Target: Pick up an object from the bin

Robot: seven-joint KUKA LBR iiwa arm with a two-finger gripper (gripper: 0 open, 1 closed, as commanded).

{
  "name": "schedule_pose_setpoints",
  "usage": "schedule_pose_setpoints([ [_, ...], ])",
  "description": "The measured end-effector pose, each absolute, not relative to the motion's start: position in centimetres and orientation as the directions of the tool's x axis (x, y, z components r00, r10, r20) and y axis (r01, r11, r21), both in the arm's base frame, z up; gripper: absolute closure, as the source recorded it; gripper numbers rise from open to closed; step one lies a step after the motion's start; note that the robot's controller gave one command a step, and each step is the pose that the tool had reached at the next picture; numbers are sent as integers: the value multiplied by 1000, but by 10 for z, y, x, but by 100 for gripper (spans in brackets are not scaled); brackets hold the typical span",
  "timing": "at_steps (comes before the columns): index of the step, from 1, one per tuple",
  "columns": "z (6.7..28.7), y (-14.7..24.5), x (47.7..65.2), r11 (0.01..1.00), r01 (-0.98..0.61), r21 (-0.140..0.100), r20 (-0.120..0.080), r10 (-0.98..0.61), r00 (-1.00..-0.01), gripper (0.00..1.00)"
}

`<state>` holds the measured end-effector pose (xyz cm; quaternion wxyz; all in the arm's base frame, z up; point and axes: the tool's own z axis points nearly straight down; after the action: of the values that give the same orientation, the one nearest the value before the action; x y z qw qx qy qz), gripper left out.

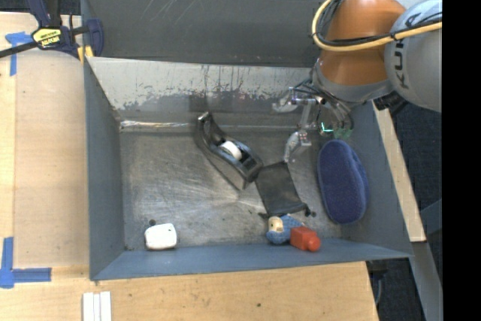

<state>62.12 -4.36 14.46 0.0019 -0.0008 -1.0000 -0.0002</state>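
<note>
Grey metal bin (pixel 101 184) holds a few loose things, and the gripper (pixel 314 133) hangs low over its far right part, below the arm's orange cover (pixel 357 30). Its fingers look apart with nothing between them, though the metal there is hard to read. Nearest to it are a blue oval case (pixel 342 180), lying just to its right and nearer against the right wall, and a flat black pouch (pixel 279 188) just on its near side. A black tape dispenser (pixel 225 152) lies slantwise to the left, touching the pouch. Along the near wall sit a small blue toy (pixel 276 231), a red piece (pixel 305 240) beside it, and a white lump (pixel 161 236) well apart at the left.
</note>
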Motion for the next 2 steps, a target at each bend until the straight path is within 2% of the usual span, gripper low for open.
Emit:
schedule_pose_setpoints([
  [1,76,-20,612,1000,4,0,-8,4,-1000,0],
  [2,82,-21,616,1000,5,0,-23,5,-1000,100],
])
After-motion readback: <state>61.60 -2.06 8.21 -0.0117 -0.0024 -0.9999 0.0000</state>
